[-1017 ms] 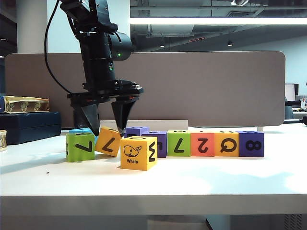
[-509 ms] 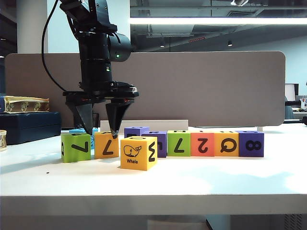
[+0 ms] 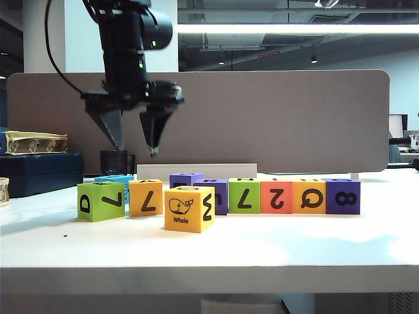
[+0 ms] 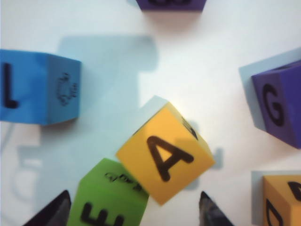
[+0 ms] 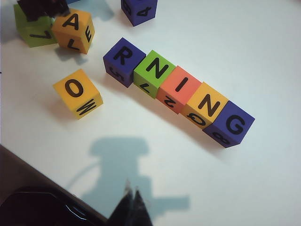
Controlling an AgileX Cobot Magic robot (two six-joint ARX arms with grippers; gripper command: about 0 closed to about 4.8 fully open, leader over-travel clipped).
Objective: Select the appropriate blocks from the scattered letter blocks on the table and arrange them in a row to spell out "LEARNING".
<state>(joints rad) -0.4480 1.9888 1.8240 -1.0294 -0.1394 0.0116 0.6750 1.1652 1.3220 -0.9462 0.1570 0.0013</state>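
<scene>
Behind the wide white table [image 3: 209,245] stands a grey-brown padded partition [image 3: 281,121], and on the tabletop I see the row half built. From the right wrist view, five matte cubes sit touching in a line: purple "R" [image 5: 123,60], green "N" [image 5: 155,71], red "I" [image 5: 178,87], orange "N" [image 5: 205,104], purple "G" [image 5: 233,123], so "RNING" is laid. I take it the gap at the row's front is kept for L, E and A.

My left gripper [image 3: 136,139] hangs above the table with its fingers spread and nothing between them, over the orange cube showing "A" [image 4: 164,153], which sits skewed and touches the green cube showing "E" [image 4: 109,203]; both lie near the row's start but not yet aligned with it. A blue cube bearing "L" [image 4: 37,87] lies apart from them (handy for the first letter, I judge). The yellow cube with a whale drawing and "Whale" [image 3: 188,208] stands in front, unused. My right gripper [image 5: 131,207] hovers over bare table with its fingers pressed together, parked clear of the row.
</scene>
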